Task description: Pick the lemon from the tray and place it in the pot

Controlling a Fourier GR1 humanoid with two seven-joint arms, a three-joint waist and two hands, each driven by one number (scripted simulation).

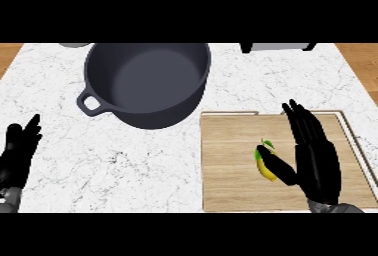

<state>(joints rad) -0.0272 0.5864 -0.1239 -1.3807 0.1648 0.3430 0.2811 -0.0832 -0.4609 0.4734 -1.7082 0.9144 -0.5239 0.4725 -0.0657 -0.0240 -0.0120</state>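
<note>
Right hand point(316, 160) hovers over the wooden tray point(229, 150), fingers straight, thumb touching the lemon point(265, 169) just to its left, dark pot point(148, 80) well beyond, left hand point(18, 150) resting open

I count one pot point(148, 80), dark grey, up at twelve o'clock on my worktop point(96, 150). One wooden tray point(236, 165) lies at about four o'clock. On it I see one lemon point(266, 169), a single yellow fruit. Two hands are mine: one left hand point(18, 150) at eight o'clock, one right hand point(314, 155) at four o'clock.
</note>
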